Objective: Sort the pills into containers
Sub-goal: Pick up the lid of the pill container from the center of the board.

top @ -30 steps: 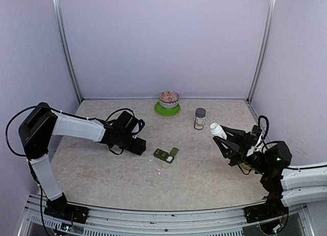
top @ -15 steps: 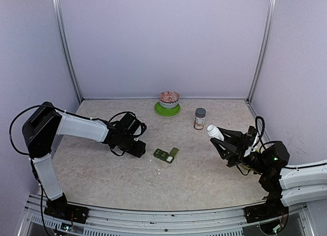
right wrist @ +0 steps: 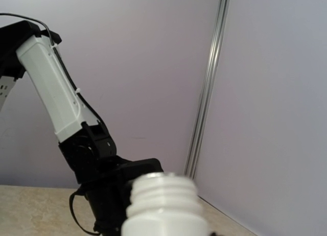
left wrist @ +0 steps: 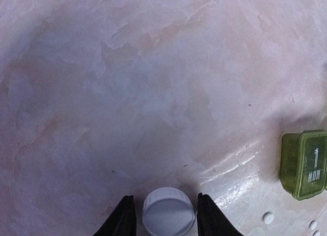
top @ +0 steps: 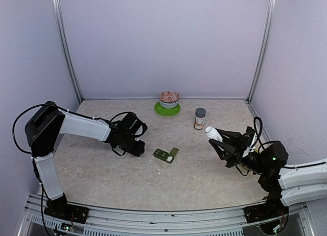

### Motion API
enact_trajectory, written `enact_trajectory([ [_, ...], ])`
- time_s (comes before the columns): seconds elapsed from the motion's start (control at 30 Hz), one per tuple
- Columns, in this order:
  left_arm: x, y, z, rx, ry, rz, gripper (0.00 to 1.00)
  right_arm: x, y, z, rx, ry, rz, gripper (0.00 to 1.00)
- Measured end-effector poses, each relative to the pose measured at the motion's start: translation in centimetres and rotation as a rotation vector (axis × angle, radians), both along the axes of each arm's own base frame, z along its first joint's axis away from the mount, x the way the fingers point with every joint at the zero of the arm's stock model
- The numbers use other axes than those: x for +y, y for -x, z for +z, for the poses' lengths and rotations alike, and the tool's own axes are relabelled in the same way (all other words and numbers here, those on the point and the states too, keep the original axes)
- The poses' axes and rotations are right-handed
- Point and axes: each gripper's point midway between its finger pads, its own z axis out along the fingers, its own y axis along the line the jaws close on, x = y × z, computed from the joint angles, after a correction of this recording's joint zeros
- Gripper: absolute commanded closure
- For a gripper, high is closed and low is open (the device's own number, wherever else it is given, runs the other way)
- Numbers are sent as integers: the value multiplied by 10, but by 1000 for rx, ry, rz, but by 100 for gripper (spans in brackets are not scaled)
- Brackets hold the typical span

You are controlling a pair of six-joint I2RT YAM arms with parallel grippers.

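Observation:
The dark green containers strip (top: 166, 154) lies mid-table, and one closed lid marked MON shows in the left wrist view (left wrist: 305, 164). Tiny white pills (top: 160, 169) lie on the table just in front of it, and a few show in the left wrist view (left wrist: 267, 218). My left gripper (top: 138, 149) is low at the table, left of the strip. It is open, with a white bottle cap (left wrist: 168, 216) lying between its fingers (left wrist: 122, 220), a small gap on each side. My right gripper (top: 220, 142) is shut on an uncapped white bottle (top: 212, 133), raised and tilted with its threaded neck (right wrist: 163, 195) pointing left.
A patterned bowl on a green plate (top: 168, 109) stands at the back centre. A brown bottle with a grey lid (top: 200, 118) stands right of it, close to the held bottle. Walls enclose the table on three sides.
My right gripper has carried the white bottle a little to the left, toward the strip. My left arm has shifted slightly, with its gripper staying low beside the strip.

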Motion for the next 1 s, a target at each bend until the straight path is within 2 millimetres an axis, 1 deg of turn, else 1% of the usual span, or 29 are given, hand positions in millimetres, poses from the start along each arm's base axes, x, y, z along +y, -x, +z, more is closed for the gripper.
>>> enact_trajectory([
  [0.07,0,0,-1,2,-3,-1,60,0,0,0,0,0,0,75],
  [0.27,0,2,-2,5,-7,-4,65,0,0,0,0,0,0,75],
  [0.43,0,3,-2,2,-14,-6,73,1,0,-1,3,3,0,75],
  [0.57,-1,3,-2,-6,-22,-7,77,0,0,0,1,0,0,75],
  [0.73,-1,3,-2,-9,-25,-7,77,1,0,-1,1,0,0,75],
  [0.87,-2,4,-1,-7,-18,-10,77,3,-2,-6,13,16,3,75],
  [0.97,-8,7,6,0,16,-28,77,7,-3,-13,23,36,15,75],
  [1.0,-13,9,12,3,42,-42,77,9,-3,-15,27,43,19,75],
])
